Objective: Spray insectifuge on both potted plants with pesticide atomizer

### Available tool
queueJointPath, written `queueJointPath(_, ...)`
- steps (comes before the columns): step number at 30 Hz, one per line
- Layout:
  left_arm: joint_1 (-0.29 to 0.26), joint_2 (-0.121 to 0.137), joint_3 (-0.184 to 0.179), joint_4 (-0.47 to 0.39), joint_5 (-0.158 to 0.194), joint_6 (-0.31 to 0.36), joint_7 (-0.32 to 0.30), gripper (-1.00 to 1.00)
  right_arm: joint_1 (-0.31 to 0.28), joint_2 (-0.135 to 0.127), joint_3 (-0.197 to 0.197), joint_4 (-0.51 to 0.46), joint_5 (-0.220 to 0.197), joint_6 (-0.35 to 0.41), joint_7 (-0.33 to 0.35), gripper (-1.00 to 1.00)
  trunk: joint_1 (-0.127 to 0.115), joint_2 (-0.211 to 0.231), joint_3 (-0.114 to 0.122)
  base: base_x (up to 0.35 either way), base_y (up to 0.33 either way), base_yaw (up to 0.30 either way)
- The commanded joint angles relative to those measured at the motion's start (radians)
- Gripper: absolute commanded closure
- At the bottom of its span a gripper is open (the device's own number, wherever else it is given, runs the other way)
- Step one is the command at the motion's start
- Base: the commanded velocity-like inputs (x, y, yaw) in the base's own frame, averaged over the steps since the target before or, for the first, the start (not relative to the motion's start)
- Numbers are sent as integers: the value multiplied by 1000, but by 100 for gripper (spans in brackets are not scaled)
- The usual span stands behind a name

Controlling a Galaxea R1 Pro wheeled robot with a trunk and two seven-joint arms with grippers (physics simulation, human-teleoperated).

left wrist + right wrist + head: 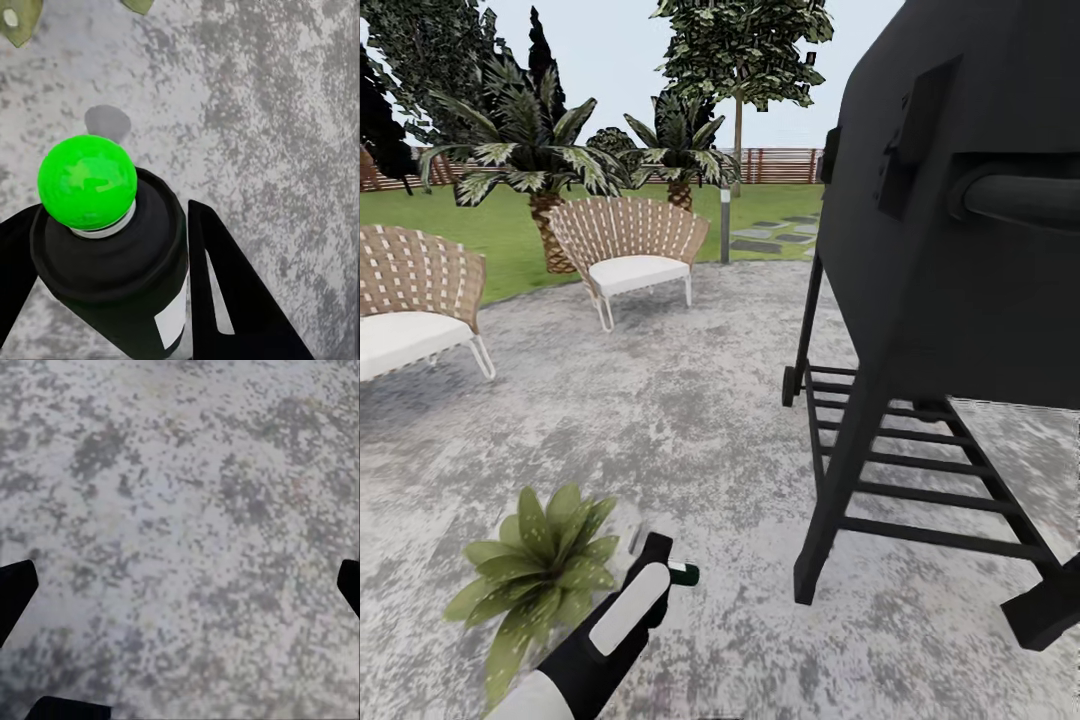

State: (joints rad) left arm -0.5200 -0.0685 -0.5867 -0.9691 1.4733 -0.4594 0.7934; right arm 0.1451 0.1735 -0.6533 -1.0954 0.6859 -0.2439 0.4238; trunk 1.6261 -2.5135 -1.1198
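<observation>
One potted plant (540, 570), a low rosette of pale-speckled green leaves, stands on the grey paving at the bottom left of the head view. Just to its right, my left gripper (660, 560) is shut on the pesticide atomizer (682, 573). In the left wrist view the atomizer (112, 255) is a dark bottle with a pale label and a bright green round top, held between the black fingers (225, 285) of the left gripper (112, 232). Leaf tips (19, 19) show beyond it. My right gripper (180, 585) hangs open over bare paving. The second potted plant is out of view.
A big black grill (960, 200) on a legged frame with a slatted shelf (910, 480) stands close at the right. Two wicker chairs (630, 250) (410, 300) stand at the paving's far edge, with a lamp post (725, 225), palms (540, 170), lawn and fence (780, 165) behind.
</observation>
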Motion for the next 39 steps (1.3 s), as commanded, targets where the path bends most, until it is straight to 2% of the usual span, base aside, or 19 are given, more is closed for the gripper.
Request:
queueJointPath(1, 1, -4, -4, 2, -1, -8, 0, 100, 0, 0, 1, 5, 0, 0, 0, -100, 0, 0, 0, -340, 103, 0)
queueJointPath(3, 1, -11, -54, 3, -2, -15, 6, 100, -1, 0, 1, 9, 0, 0, 0, -100, 0, 0, 0, -340, 92, 0)
queueJointPath(4, 1, -14, -114, -4, -5, -45, 39, 100, -1, 0, 1, 10, 0, 0, 0, -100, 0, 0, 0, -308, 33, 0)
queueJointPath(5, 1, -16, -170, -29, -31, -110, 130, 100, -1, 0, 1, 12, 0, 0, 0, -100, 0, 0, 0, -86, 9, 0)
queueJointPath(6, 1, -17, -230, -56, -99, -135, 203, 100, -1, 0, 1, 12, 0, 0, 0, -100, 0, 0, 0, -28, 3, 0)
queueJointPath(8, 1, -17, -280, -79, -166, -146, 269, 100, -1, 0, 1, 11, 0, -1, 0, -100, 0, 0, 0, -9, 1, 0)
queueJointPath(10, 1, -17, -286, -81, -175, -149, 278, 100, -1, 0, 2, 12, 0, -1, 0, -100, 0, 0, 0, -162, 41, 0)
queueJointPath(19, 23, -16, -288, -67, -169, -155, 292, 100, -1, 0, 4, 17, 0, 0, -1, -100, 0, 0, 0, -191, 238, 0)
queueJointPath(22, 23, -17, -283, -65, -173, -153, 380, 100, -1, 0, 4, 17, 0, 0, -1, -100, 0, 0, 0, -18, 33, 0)
queueJointPath(24, 22, -17, -280, -35, -169, -144, 401, 100, -1, 0, 4, 16, 0, 0, 0, -100, 0, 0, 0, -2, 3, 0)
queueJointPath(28, 19, -21, -280, 3, -170, -139, 401, 100, -1, 0, 3, 15, 0, 0, 0, -100, 0, 0, 0, 0, 0, 0)
queueJointPath(33, 18, -10, -280, 9, -170, -138, 391, 100, -1, 0, 3, 15, 0, 0, 0, -100, 0, 0, 0, 195, 83, 0)
queueJointPath(36, 11, -19, -267, 97, -167, -137, 354, 100, -1, 0, 3, 15, 0, 0, 0, -100, 0, 0, 0, 79, 18, 0)
queueJointPath(39, 9, -22, -261, 113, -157, -123, 336, 100, -1, 0, 3, 15, 0, 0, 0, -100, 0, 0, 0, 7, 2, 0)
